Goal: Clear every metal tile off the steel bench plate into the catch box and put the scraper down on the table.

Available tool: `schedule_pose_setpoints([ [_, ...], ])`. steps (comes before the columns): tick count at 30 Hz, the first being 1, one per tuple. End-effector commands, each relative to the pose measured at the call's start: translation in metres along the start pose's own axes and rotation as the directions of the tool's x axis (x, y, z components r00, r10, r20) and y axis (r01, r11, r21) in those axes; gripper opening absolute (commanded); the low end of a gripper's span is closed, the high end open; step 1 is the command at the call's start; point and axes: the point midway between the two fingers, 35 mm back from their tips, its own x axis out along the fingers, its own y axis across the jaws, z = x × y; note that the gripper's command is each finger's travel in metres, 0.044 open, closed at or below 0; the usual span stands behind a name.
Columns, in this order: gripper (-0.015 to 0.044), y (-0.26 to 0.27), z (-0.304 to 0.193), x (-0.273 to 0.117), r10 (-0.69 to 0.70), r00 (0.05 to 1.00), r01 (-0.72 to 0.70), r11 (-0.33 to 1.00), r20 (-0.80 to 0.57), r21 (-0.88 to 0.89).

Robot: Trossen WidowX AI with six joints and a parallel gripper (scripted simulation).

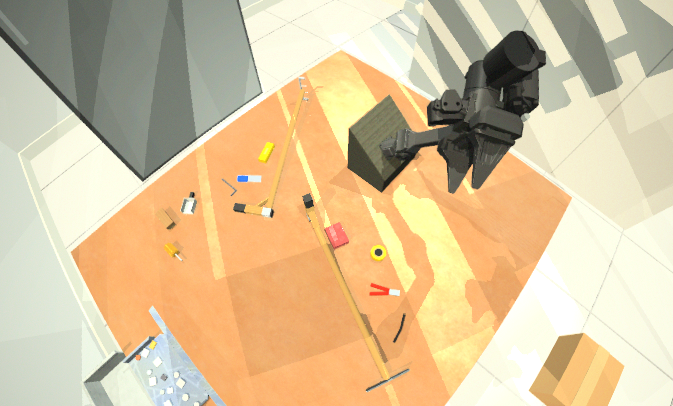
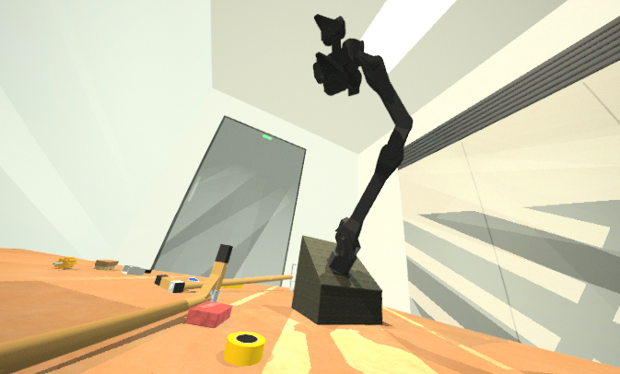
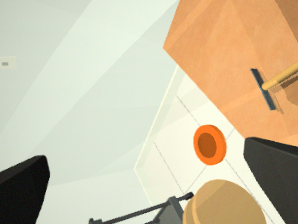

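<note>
My gripper (image 1: 464, 189) (image 2: 317, 35) (image 3: 149, 156) is open and empty, high above the table and well away from the tools. The long scraper (image 1: 346, 292) (image 2: 94, 329) (image 3: 283, 77) lies on the table, with its wide dark blade at the front and its black-capped grip end raised near the red block. The steel bench plate (image 1: 178, 349) is at the lower left in the top view, partly cut off by the frame. Several small tiles (image 1: 157, 361) lie on it, mostly white. The grey catch box (image 1: 104, 367) stands beside the plate's left end; its inside is mostly hidden.
A second long tool (image 1: 285, 146) (image 2: 256, 280) with small prongs lies towards the back. A red block (image 1: 337, 235) (image 2: 208, 313), a yellow tape roll (image 1: 372, 253) (image 2: 243, 354) and red-handled pliers (image 1: 379, 292) lie right of the scraper. A yellow block (image 1: 266, 152) is near the pronged tool.
</note>
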Motion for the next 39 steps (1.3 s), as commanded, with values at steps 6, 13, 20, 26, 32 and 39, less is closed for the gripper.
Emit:
schedule_pose_setpoints([
  [6,0.044,-0.005,0.068,-0.016,0.017,0.98,-0.008,0.999,0.198,-0.044],
  [13,0.044,-0.014,0.115,-0.035,0.014,0.937,0.015,0.997,0.349,-0.08],
  [20,0.044,-0.028,0.159,-0.06,-0.005,0.873,0.062,0.993,0.488,-0.101],
  [26,0.044,-0.044,0.193,-0.084,-0.033,0.803,0.118,0.988,0.595,-0.103],
  [32,0.044,-0.062,0.223,-0.111,-0.073,0.723,0.184,0.979,0.687,-0.089],
  [39,0.044,-0.088,0.254,-0.144,-0.132,0.618,0.268,0.962,0.775,-0.05],
])
